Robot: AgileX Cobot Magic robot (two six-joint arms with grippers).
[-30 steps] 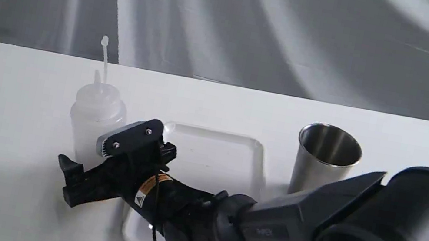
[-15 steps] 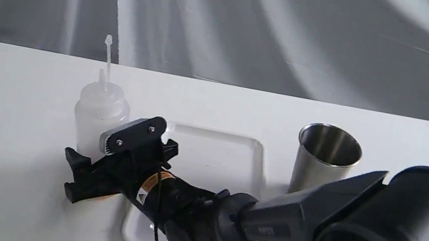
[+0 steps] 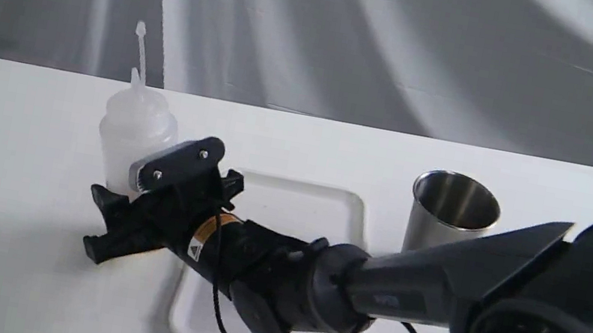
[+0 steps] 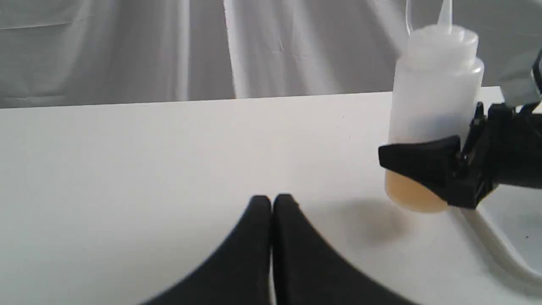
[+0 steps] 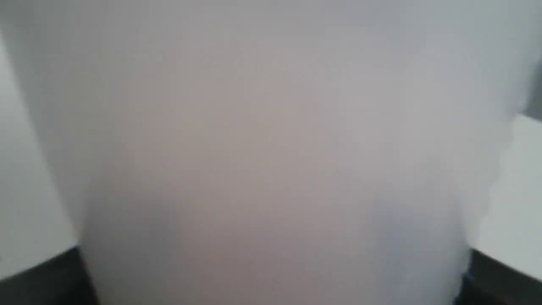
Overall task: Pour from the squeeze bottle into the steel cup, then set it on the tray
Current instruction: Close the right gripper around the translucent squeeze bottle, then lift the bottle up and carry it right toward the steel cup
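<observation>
The squeeze bottle [image 3: 134,123] is held near upright over the left half of the tabletop [image 3: 0,151], about midway between its near and far edges and just left of the tray [image 3: 354,201]. The right gripper [image 3: 102,222] is clamped on its lower body, one finger on each side. Being translucent and mostly empty, it is probably light, and its soft walls should give under pressure, so a hard pinch could push liquid up the nozzle [image 3: 140,50] before it is over the steel cup [image 3: 450,221]. The smooth plastic may also slip. The low hold leaves most of the height above the jaws, so the top could swing when tipped, and a grip nearer mid-body would likely steady it. With so little inside, the pour probably calls for a steep tilt. The left wrist view shows what the exterior view hides behind the gripper: a shallow layer of orange liquid [image 4: 413,195] at the rounded base, and that base seemingly clear of the table, with a shadow under it. The exterior view alone shows the cup standing right of the tray, toward the far edge, and the nozzle tip. The right wrist view gives only a blurred white wall with dark finger edges at two corners — close contact, nothing more. The left gripper [image 4: 271,203], seen only from its own wrist, has its jaws pressed together on nothing, well above bare table.
</observation>
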